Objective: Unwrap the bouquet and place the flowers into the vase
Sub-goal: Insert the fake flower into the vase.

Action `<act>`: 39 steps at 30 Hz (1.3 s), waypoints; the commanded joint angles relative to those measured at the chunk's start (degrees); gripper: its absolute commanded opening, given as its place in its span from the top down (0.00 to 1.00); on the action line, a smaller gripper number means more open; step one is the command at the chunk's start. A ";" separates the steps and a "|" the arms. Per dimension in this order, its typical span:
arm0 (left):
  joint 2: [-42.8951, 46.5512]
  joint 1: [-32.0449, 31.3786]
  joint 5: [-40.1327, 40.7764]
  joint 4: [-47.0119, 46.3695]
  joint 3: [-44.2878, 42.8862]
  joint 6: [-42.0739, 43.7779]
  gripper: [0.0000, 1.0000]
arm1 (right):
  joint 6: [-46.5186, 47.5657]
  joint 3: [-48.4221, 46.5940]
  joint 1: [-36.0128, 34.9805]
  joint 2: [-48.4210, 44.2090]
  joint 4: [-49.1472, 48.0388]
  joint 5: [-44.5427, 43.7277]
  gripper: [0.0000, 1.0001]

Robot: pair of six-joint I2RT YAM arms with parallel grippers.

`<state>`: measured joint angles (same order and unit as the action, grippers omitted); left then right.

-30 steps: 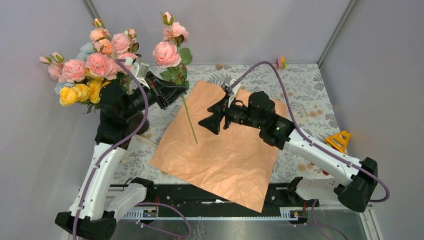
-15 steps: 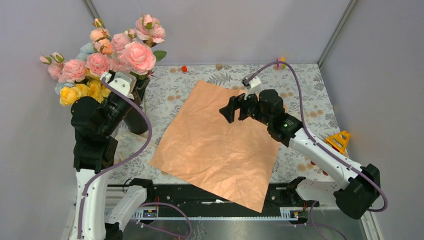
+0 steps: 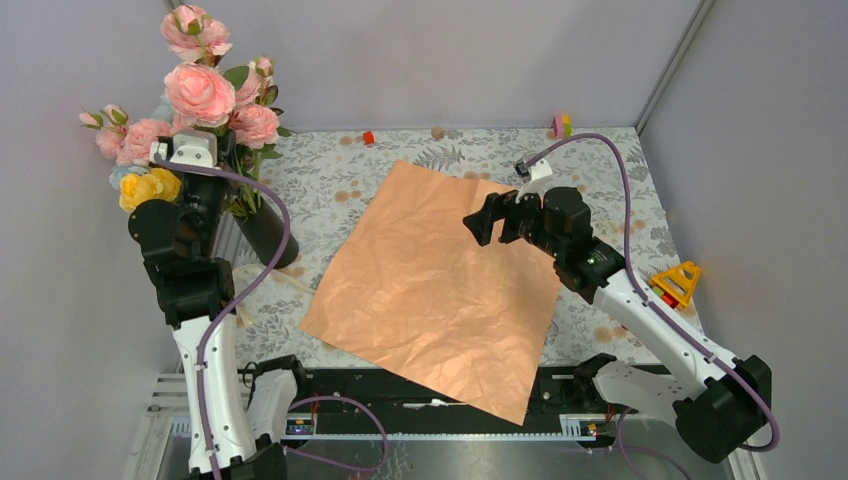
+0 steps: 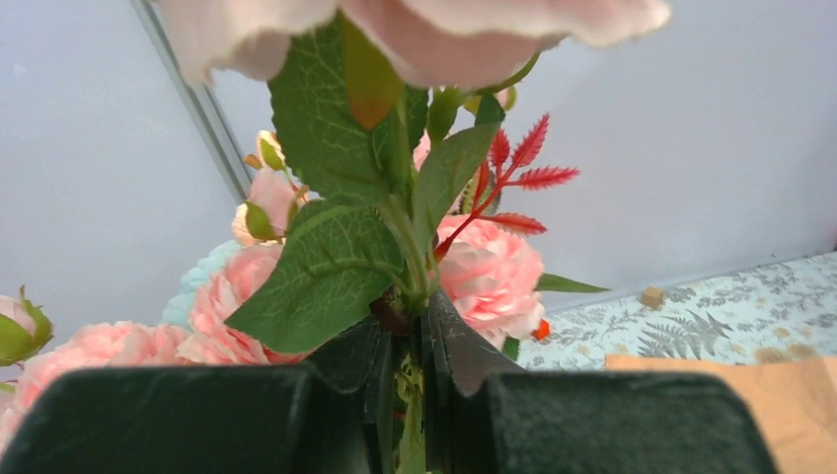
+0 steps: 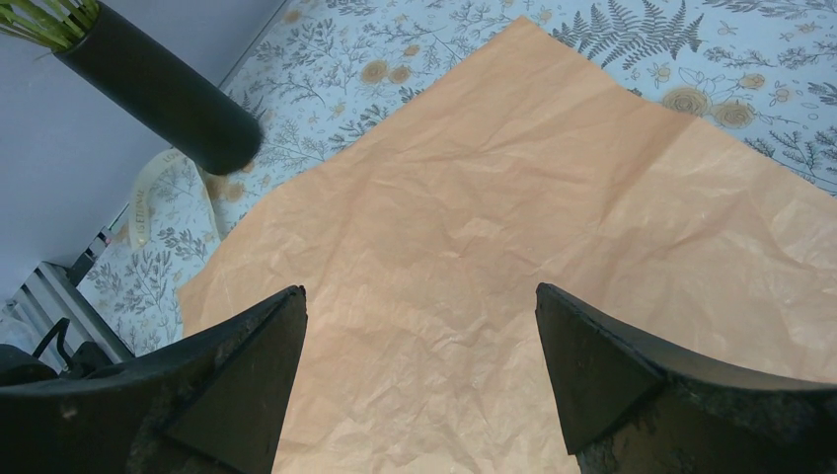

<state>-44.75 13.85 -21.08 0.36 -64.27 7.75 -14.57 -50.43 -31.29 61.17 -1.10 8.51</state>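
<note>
The bouquet is undone: its peach-orange paper (image 3: 440, 280) lies flat on the table, also in the right wrist view (image 5: 494, 227). The black vase (image 3: 266, 238) stands at the left with several pink, yellow and pale blue flowers (image 3: 140, 160) in it. My left gripper (image 3: 222, 155) is raised beside them, shut on the green stem (image 4: 410, 296) of a pink rose (image 3: 200, 90). The stem's lower end is hidden. My right gripper (image 3: 482, 225) hovers open over the paper's far right part, nothing between its fingers (image 5: 247, 365).
A cream ribbon (image 5: 148, 197) lies on the floral cloth by the foot of the vase (image 5: 158, 94). A yellow triangle toy (image 3: 677, 282) sits at the right edge. Small blocks (image 3: 560, 125) lie along the back wall. Walls close in on the left and right.
My left arm has swung the pink rose left and upward from over the paper to above the vase. My right gripper has drawn back to the right and opened wider.
</note>
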 commanded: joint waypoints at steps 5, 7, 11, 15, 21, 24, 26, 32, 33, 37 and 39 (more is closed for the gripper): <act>-1.40 3.78 -1.49 -12.56 0.55 -3.24 1.00 | -0.58 1.21 0.87 -2.36 -1.73 0.72 0.08; -1.49 4.03 -1.61 -12.97 1.26 -3.70 1.00 | -0.56 1.21 0.96 -2.31 -1.71 0.73 0.08; -1.00 4.24 -1.77 -13.99 3.92 -4.33 1.00 | -0.60 1.07 1.06 -2.19 -1.71 0.80 0.08; -0.37 4.41 -1.52 -14.00 6.10 -4.32 1.00 | -0.35 1.19 1.22 -2.33 -1.71 1.04 0.08; 0.57 4.77 -1.11 -13.59 9.62 -4.84 1.00 | -0.20 1.61 1.50 -2.58 -1.71 1.73 0.08; 1.17 4.95 -0.53 -13.72 11.83 -4.81 1.00 | 0.11 1.76 1.58 -2.79 -1.74 2.23 0.08; 1.54 5.02 -0.08 -13.64 13.24 -4.49 1.00 | 0.37 1.93 1.74 -2.89 -1.71 2.60 0.08; 2.38 5.18 1.83 -13.55 16.57 -4.16 1.00 | 0.86 2.31 2.19 -3.30 -1.71 3.34 0.08; 2.49 5.21 1.85 -13.67 17.11 -4.42 1.00 | 0.88 2.35 2.27 -3.33 -1.71 3.43 0.08; 2.61 5.30 2.64 -14.15 19.36 -5.00 1.00 | 1.01 2.50 2.45 -3.39 -1.71 3.91 0.08; 2.62 5.24 3.01 -14.23 20.27 -5.23 1.00 | 0.98 2.65 2.48 -3.61 -1.72 4.05 0.08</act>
<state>-42.72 18.74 -19.97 -11.29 -45.50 3.55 -14.48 -47.94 -29.32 58.98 -1.10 11.25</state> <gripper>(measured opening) 0.113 0.920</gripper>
